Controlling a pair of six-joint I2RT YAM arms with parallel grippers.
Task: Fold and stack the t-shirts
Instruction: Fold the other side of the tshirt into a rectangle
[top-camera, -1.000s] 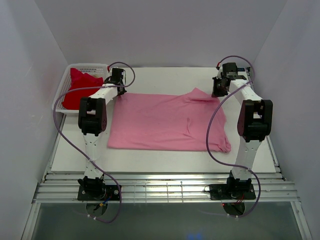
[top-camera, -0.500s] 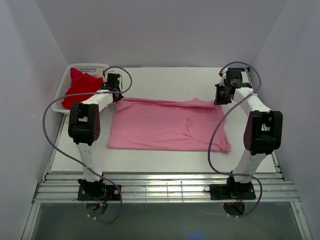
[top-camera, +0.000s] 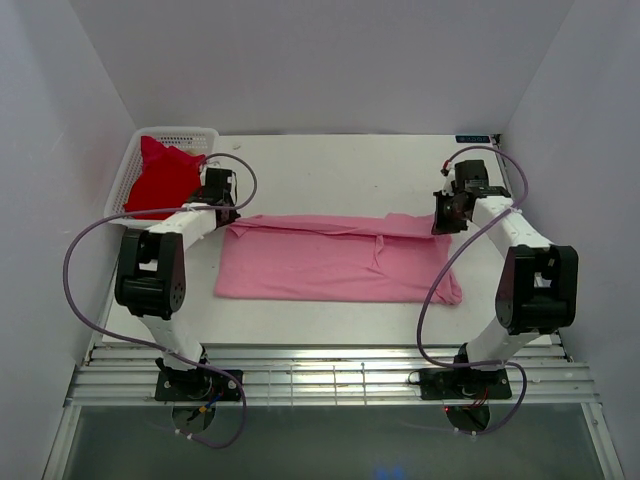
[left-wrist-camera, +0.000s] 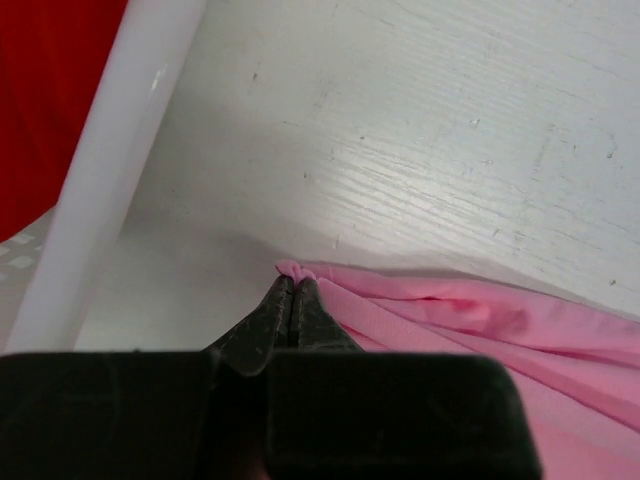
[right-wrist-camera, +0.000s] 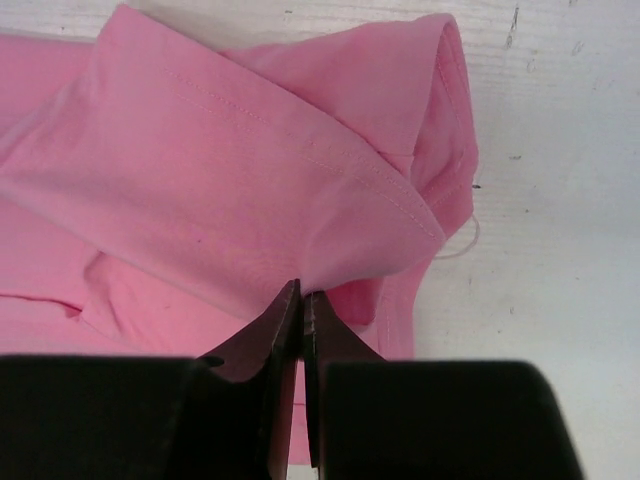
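From above, the pink t-shirt (top-camera: 330, 268) is lying on the table (top-camera: 330, 170) just right of the basket (top-camera: 190, 133), which is holding the red t-shirt (top-camera: 160, 180). The left gripper (top-camera: 228, 222) is working the far corner nearest the basket, and the right gripper (top-camera: 440, 222) the far corner away from it.

At the left wrist, the left gripper (left-wrist-camera: 292, 283) is clamping a pink t-shirt (left-wrist-camera: 480, 320) fold beside the basket (left-wrist-camera: 120, 170) rim.

At the right wrist, the right gripper (right-wrist-camera: 301, 292) is pinching the pink t-shirt (right-wrist-camera: 250, 170).

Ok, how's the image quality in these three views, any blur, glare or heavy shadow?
Top external: evenly lit and sharp, only soft shadows beside the pink t-shirt. Left wrist: the table grain is crisp, but the basket rim is soft and the left gripper body a dark blur. Right wrist: stitching is sharp; the right gripper body is blurred; no obvious glare.
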